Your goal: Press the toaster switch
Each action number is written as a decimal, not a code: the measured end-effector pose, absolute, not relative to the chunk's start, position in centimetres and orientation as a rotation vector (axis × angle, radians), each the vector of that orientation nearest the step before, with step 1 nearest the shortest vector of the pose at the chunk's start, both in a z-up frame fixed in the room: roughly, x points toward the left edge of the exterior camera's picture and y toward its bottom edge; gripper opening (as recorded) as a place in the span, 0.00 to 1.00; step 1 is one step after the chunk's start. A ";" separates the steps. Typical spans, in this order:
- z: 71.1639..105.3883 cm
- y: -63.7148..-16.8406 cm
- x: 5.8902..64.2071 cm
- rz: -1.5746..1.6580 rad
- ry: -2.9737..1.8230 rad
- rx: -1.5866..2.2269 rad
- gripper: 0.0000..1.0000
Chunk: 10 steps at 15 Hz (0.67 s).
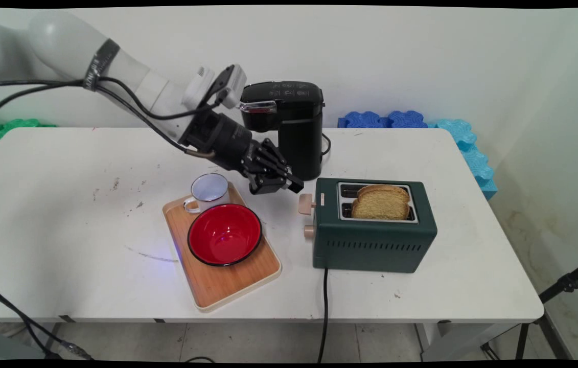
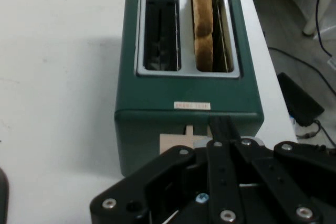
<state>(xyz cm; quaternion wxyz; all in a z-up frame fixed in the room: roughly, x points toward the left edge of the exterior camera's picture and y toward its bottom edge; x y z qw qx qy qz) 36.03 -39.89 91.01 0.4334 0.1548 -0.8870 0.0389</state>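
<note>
Tool (image 1: 289, 185) hovers just beside green toaster's (image 1: 374, 240) tan lever (image 1: 306, 204).

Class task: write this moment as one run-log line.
gripper: shut, empty | nearest: toaster lever | toaster: one bread slice | tray: mug, red bowl

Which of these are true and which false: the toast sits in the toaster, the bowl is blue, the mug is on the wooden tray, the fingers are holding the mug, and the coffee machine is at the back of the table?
1. A slice of toast stands in the green toaster. True.
2. The bowl is blue. False: it is red with a dark rim.
3. The mug is on the wooden tray, beside the bowl. True.
4. The gripper holds the mug. False: it is beside the toaster's lever, apart from the mug.
5. The black coffee machine stands at the back of the table. True.
</note>
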 end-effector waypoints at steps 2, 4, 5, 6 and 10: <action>90.4 -40.0 35.9 0.099 -2.218 0.372 0.00; 89.9 -40.1 35.9 0.097 -2.224 0.361 0.00; 89.6 -40.2 35.8 0.096 -2.228 0.356 0.00; 89.3 -40.2 35.7 0.094 -2.231 0.351 0.00; 88.5 -40.3 35.5 0.090 -2.235 0.336 0.00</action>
